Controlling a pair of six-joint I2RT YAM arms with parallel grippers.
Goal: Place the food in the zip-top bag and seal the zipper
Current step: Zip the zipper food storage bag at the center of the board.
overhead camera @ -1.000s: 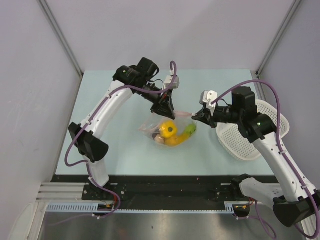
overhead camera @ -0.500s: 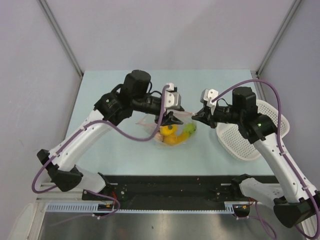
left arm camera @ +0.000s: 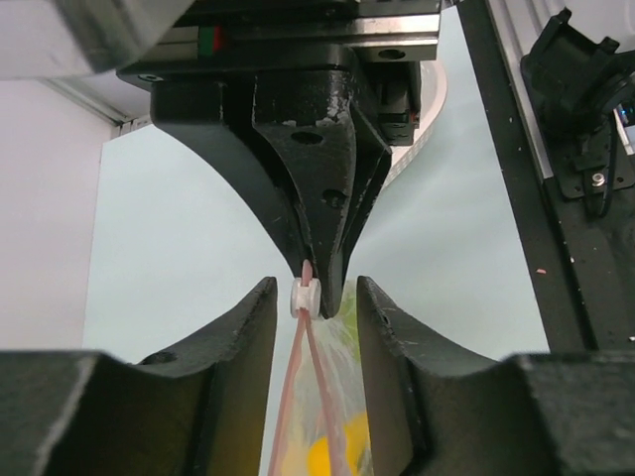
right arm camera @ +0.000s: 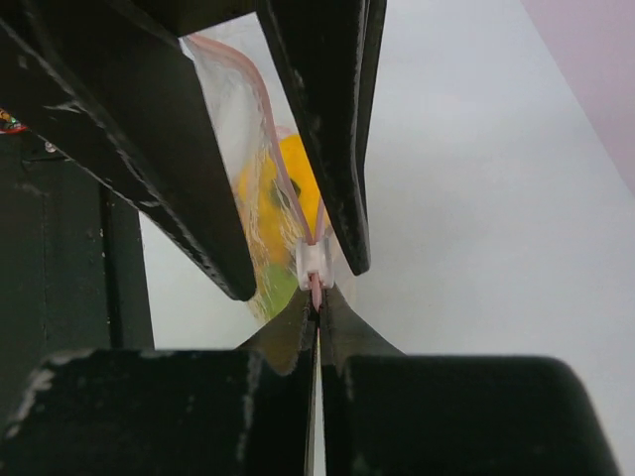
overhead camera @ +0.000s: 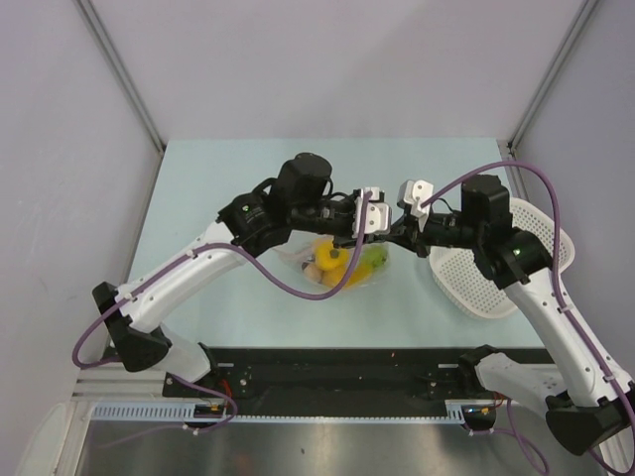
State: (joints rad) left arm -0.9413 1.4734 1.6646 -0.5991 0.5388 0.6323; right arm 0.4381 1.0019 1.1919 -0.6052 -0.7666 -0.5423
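The zip-top bag (overhead camera: 332, 266) lies on the table with the food inside: a yellow banana and an orange-yellow fruit (overhead camera: 333, 260) and a green piece (overhead camera: 375, 258). My right gripper (right arm camera: 317, 297) is shut on the end of the pink zipper (right arm camera: 316, 288), just behind the white slider (right arm camera: 315, 263). My left gripper (left arm camera: 315, 286) faces it, open, with one finger (left arm camera: 233, 342) on each side of the slider (left arm camera: 305, 296) and not touching it. The two pink zipper strips (left arm camera: 298, 387) run apart below the slider. In the top view the two grippers (overhead camera: 375, 238) (overhead camera: 399, 234) meet tip to tip at the bag's right end.
A white perforated basket (overhead camera: 501, 268) stands at the right, under the right arm's forearm. The left arm stretches across the table from the left, above the bag. The enclosure walls rise behind and to both sides.
My left gripper has opened and swung right along the bag's top edge to its right end, where its fingers now flank the slider. The right gripper has kept its hold.
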